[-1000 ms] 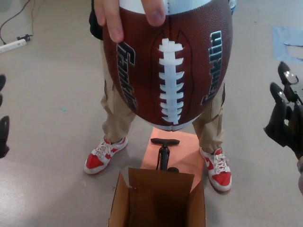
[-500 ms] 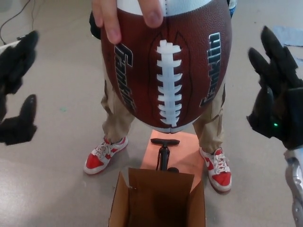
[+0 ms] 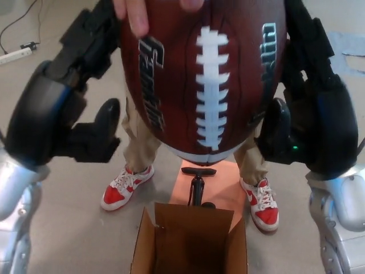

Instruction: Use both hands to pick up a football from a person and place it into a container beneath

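Football (image 3: 208, 80): hung upright with its white laces toward the camera, above the cardboard box (image 3: 191, 242) and well apart from it; it sat a little higher in the picture than half a second before.
Person's hand (image 3: 142, 14): gripped the top of the ball from above, fingers draped over the leather, as it had in both earlier moments.
Left hand (image 3: 74, 103): had come in from the far picture edge to lie along the ball's left flank; fingers spread apart, the upper ones against or just beside the leather, the thumb jutting toward the ball's lower side. Firm contact could not be told.
Right hand (image 3: 302, 108): had likewise closed in from the right edge to the ball's right flank; fingers apart, reaching up beside the ball, thumb near its lower curve with a green light showing on the palm.
Cardboard box: stood open on the floor at the picture's bottom, unmoved.
Pump (image 3: 198, 185): stood just behind the box on an orange mat (image 3: 225, 185), unchanged.
Person's legs: tan trousers and red-and-white shoes (image 3: 125, 185) behind the ball, in the same place.
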Tool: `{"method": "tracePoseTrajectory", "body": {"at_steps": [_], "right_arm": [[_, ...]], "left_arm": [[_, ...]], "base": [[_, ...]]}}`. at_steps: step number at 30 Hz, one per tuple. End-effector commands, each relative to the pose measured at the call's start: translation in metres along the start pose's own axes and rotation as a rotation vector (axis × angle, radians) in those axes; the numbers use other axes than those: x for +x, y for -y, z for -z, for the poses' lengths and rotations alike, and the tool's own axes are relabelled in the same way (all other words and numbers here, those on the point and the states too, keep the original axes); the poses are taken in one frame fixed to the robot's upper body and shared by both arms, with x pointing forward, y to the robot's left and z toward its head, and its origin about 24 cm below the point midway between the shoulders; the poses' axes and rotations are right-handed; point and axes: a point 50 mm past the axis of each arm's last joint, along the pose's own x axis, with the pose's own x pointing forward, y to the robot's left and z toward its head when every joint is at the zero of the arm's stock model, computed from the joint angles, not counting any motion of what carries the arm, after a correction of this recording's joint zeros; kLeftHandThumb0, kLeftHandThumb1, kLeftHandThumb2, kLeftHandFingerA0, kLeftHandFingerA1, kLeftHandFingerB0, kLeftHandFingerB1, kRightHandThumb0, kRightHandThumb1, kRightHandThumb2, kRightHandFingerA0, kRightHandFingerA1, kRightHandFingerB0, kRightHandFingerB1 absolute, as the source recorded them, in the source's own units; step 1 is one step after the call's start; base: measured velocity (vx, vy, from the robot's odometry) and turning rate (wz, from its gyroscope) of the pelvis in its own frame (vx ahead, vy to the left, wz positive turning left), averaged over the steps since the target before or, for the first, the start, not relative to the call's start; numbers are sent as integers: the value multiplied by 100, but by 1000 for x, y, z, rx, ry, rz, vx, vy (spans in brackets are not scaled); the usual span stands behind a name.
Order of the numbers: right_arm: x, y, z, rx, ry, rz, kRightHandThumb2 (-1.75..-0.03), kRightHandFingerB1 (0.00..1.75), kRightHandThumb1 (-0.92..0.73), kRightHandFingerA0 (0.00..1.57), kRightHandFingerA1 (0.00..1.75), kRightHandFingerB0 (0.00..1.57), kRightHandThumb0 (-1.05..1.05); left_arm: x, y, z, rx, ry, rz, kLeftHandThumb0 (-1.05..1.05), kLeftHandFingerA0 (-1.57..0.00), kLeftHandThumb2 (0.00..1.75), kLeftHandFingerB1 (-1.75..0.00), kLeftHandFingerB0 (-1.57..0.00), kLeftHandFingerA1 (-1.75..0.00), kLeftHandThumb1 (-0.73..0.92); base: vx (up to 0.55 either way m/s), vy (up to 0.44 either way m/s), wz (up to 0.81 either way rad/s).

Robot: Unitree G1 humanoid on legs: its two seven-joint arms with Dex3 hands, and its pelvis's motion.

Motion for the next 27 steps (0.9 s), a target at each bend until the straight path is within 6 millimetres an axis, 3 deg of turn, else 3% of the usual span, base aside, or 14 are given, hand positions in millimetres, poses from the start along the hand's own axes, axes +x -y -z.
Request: {"method": "tracePoseTrajectory", "body": {"at_steps": [1,2,3,9,10,17,18,19,20,21,22,23,26,27], "right_arm": [[21,-44,-26,39,121,-111,-99,12,-76,0,7,0,-88],[22,-46,-27,12,120,-102,-71,14,-92,0,11,0,-84],[22,-48,-27,-2,117,-96,-115,15,-81,0,14,0,-87],[22,-56,-24,-9,95,-45,-116,16,-82,0,14,0,-83],[22,-56,-23,-10,88,-41,-117,15,-83,0,14,0,-83],[16,-56,-14,2,21,-16,-116,16,-80,0,15,0,-81],[15,-56,-11,0,6,-16,-96,12,-75,0,10,0,-84],[13,-55,-6,-1,-25,-11,-101,12,-77,0,9,0,-86],[12,-54,-3,0,-44,-8,-74,16,-92,0,14,0,-84],[11,-54,-2,1,-50,-7,-74,16,-92,0,14,0,-84],[10,-53,1,1,-64,-2,-116,16,-79,0,15,0,-82],[9,-53,4,2,-82,3,-80,18,-92,0,16,0,-85],[7,-52,11,-8,-114,13,-74,18,-92,0,16,0,-84],[6,-51,14,-21,-126,16,-116,16,-80,0,15,0,-81]], "left_arm": [[36,41,-30,-96,47,16,-95,0,114,-3,0,-2,87],[37,45,-31,-73,51,-9,-90,0,115,-8,0,-7,84],[38,48,-32,-57,52,-22,-88,0,115,-10,0,-9,85],[37,59,-30,-45,29,-95,-82,0,115,-15,0,-15,84],[37,60,-29,-46,21,-98,-80,0,95,-12,0,-8,77],[32,64,-18,-65,-60,-101,-84,0,100,-7,0,-7,78],[32,65,-15,-72,-73,-102,-83,0,99,-8,0,-7,77],[31,66,-10,-92,-102,-106,-81,0,113,-15,0,-16,81],[31,66,-7,-104,-117,-107,-82,0,113,-14,0,-15,82],[30,66,-6,-107,-121,-106,-82,0,113,-14,0,-15,82],[30,67,-4,-117,-131,-106,-83,0,112,-13,0,-13,82],[29,67,0,-121,-143,-104,-82,0,111,-13,0,-13,83],[28,67,9,-125,-166,-99,-82,0,111,-12,0,-12,83],[28,67,12,-121,-172,-95,-82,0,110,-12,0,-11,84]], "base": [[0,0,0],[0,0,0],[0,0,0],[0,0,0],[0,0,0],[0,0,0],[0,0,0],[0,0,0],[0,0,0],[0,0,0],[0,0,0],[0,0,0],[0,0,0],[0,0,0]]}}
